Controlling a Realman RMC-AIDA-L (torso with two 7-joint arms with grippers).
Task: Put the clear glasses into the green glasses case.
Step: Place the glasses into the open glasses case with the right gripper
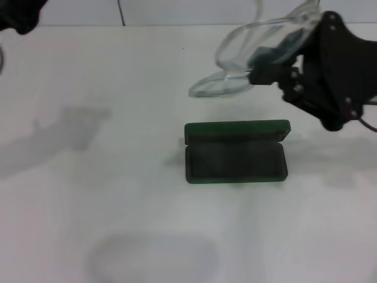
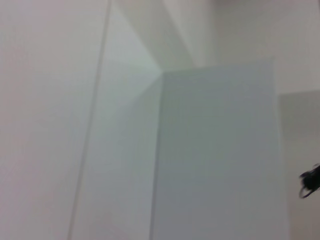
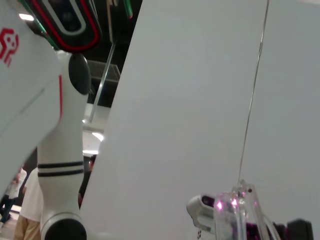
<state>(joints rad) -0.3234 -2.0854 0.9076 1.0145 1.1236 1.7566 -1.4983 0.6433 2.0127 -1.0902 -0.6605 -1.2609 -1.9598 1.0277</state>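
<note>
Green glasses case lies open on the white desk, lid raised at its far edge. Beyond and above it, the right gripper is clamped on the clear glasses, held in mid-air. The left gripper is moving through the air at the far left; whether it is open or closed cannot be told.

A plain white table carries the green glasses case, lying open near its middle.
</note>
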